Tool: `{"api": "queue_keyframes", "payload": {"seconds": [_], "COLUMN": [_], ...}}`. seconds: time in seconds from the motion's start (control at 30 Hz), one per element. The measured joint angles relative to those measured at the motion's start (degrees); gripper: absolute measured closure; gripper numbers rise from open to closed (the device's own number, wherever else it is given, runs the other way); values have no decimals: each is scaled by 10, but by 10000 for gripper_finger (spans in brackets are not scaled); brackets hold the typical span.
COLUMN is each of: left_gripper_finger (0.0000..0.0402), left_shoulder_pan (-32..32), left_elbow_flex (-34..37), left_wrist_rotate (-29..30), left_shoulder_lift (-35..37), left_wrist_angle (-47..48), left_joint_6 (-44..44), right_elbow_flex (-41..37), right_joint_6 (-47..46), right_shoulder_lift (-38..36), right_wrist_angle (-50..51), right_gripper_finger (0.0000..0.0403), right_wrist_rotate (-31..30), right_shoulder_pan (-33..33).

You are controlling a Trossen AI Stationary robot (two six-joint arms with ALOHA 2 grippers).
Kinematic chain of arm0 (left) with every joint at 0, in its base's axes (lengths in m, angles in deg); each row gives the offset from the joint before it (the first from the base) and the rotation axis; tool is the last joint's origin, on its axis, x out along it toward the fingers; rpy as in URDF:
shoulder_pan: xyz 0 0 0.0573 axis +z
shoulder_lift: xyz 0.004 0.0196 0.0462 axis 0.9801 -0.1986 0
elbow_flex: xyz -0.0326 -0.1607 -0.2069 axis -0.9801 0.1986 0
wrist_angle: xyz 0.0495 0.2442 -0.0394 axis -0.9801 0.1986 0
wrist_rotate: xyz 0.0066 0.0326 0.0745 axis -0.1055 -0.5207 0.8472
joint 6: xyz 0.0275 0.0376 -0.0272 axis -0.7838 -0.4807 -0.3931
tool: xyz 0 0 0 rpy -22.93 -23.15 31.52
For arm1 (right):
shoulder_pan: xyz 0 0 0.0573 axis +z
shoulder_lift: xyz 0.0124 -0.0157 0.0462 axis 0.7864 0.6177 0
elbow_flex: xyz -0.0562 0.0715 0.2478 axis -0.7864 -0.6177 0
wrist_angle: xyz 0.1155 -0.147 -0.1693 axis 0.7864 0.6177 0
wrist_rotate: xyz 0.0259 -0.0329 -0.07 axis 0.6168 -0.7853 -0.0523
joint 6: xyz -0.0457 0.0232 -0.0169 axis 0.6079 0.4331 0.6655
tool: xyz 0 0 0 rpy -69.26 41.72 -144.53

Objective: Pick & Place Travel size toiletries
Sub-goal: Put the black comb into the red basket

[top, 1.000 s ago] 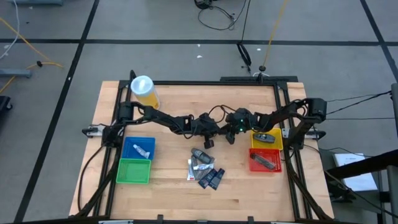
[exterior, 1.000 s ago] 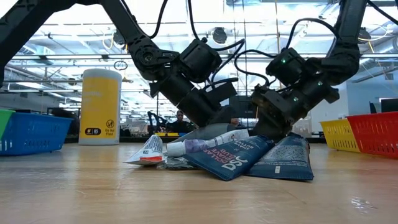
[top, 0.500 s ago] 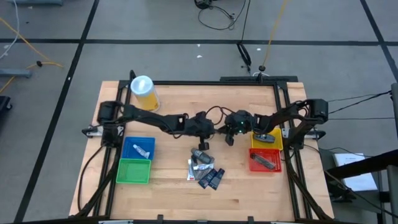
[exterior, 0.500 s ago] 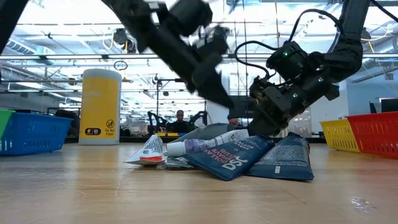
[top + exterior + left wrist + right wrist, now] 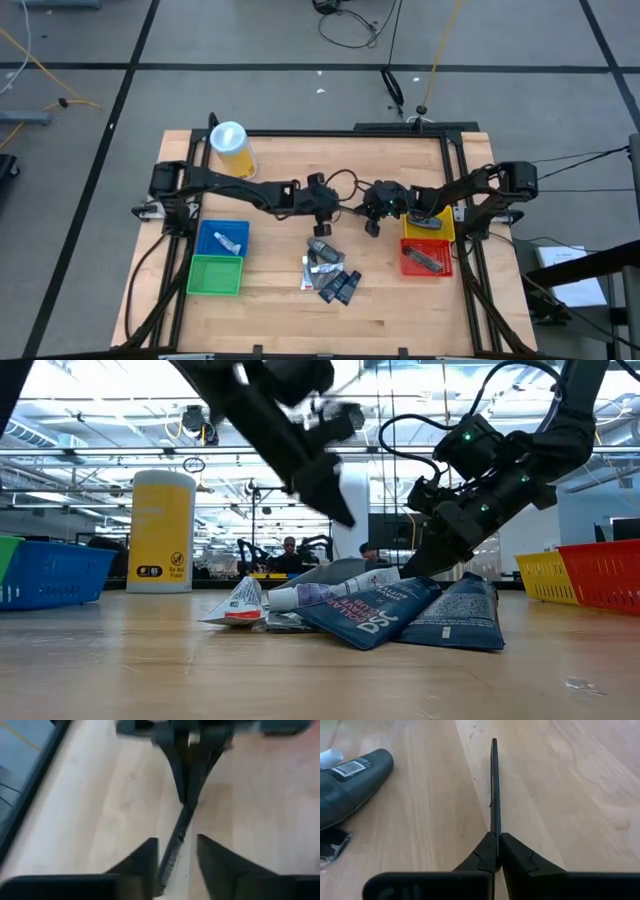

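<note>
A pile of travel toiletries (image 5: 328, 272) lies mid-table: white tubes, silver sachets and dark blue packets (image 5: 400, 615). A dark grey oval piece (image 5: 350, 777) rests flat on the wood just beyond it. My right gripper (image 5: 371, 226) (image 5: 495, 836) hovers behind the pile, shut on a thin dark flat comb (image 5: 494, 785) seen edge-on. My left gripper (image 5: 322, 215) (image 5: 335, 500) is raised above the pile and open. In the left wrist view its fingers (image 5: 145, 862) stand on either side of the comb's teeth, with a gap on both sides. My right gripper pinches the dark flat comb between its two fingers at the end nearest them (image 5: 494, 827). The fingers slant down from the table's right side. The comb sticks straight out ahead of them, on edge, above the wood.
Blue bin (image 5: 205, 240) with a white tube and green bin (image 5: 215, 275) stand at the left. Yellow bin (image 5: 445, 230) and red bin (image 5: 425, 268), each with a dark item, stand at the right. A big yellow cylinder (image 5: 232, 148) stands at the far left.
My left gripper has lifted well clear of the pile and drawn back from my right gripper toward the table's left. My right gripper has risen slightly and shifted a little toward the right. The pile has stayed where it was.
</note>
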Motion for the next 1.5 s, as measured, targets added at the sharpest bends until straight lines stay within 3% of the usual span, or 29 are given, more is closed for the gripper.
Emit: {"api": "queue_keyframes", "payload": {"seconds": [0.23,0.33,0.47,0.67,0.87,1.27,1.5], "left_gripper_finger": [133,109,108,141,195,390,394], "left_shoulder_pan": [33,44,52,52,54,27,7], "left_elbow_flex": [0,0,0,0,-1,0,-1], "left_wrist_rotate": [-13,-14,-29,-81,-89,-86,-27], "left_shoulder_lift": [-73,-97,-105,-107,-116,-111,-98], "left_wrist_angle": [-55,-68,-78,-86,-84,-59,0], "left_joint_6": [0,-3,-20,-34,-41,-62,-69], "right_elbow_flex": [1,1,1,1,1,1,1], "right_joint_6": [14,17,18,18,18,20,18], "right_shoulder_lift": [0,-1,-1,-1,-1,-1,-19], "right_wrist_angle": [4,5,6,6,6,7,3], "right_gripper_finger": [397,397,397,396,395,375,302], "right_wrist_rotate": [-4,-4,-4,-4,-4,2,-2], "right_shoulder_pan": [3,4,4,6,6,8,7]}}
